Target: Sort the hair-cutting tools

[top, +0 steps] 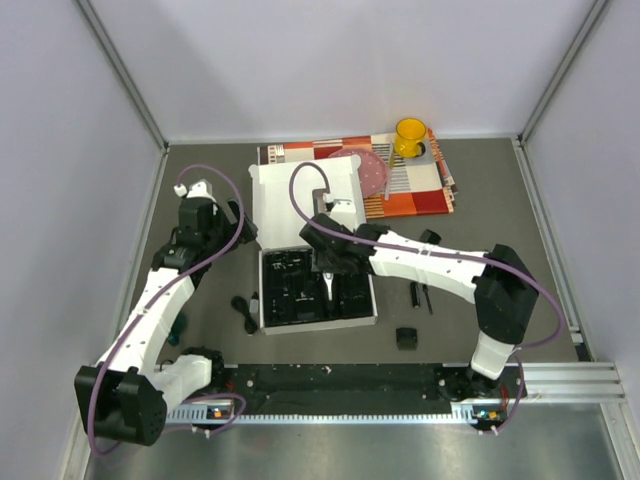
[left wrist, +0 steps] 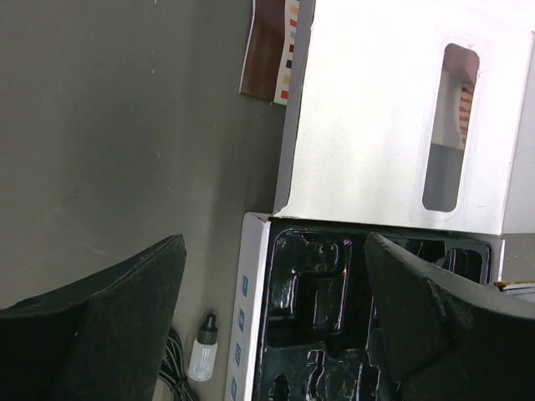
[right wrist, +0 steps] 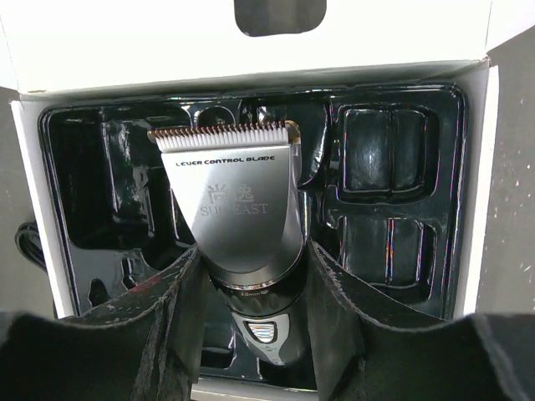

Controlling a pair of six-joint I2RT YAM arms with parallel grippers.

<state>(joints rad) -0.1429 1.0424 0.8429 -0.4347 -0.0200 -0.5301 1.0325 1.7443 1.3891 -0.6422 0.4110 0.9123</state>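
Note:
My right gripper point(right wrist: 255, 259) is shut on the black-and-silver clipper point(right wrist: 234, 200), one finger on each side of its body, blade pointing away from me. It holds the clipper over the middle slot of the black tray point(right wrist: 384, 192) in the white box point(top: 268, 320); the clipper point(top: 327, 285) also shows in the top view. My left gripper point(left wrist: 276, 276) is open and empty above the box's far left corner. A black cord point(top: 243, 308) lies left of the box. Thin black sticks point(top: 420, 297) and a black guard comb point(top: 406, 338) lie to its right.
The box lid point(top: 300, 200) stands open at the back. A small clear bottle point(left wrist: 203, 348) with a black cap lies beside the box's left wall. A colourful placemat point(top: 420, 185) and a yellow cup point(top: 410, 137) are at the back right. Walls enclose the table.

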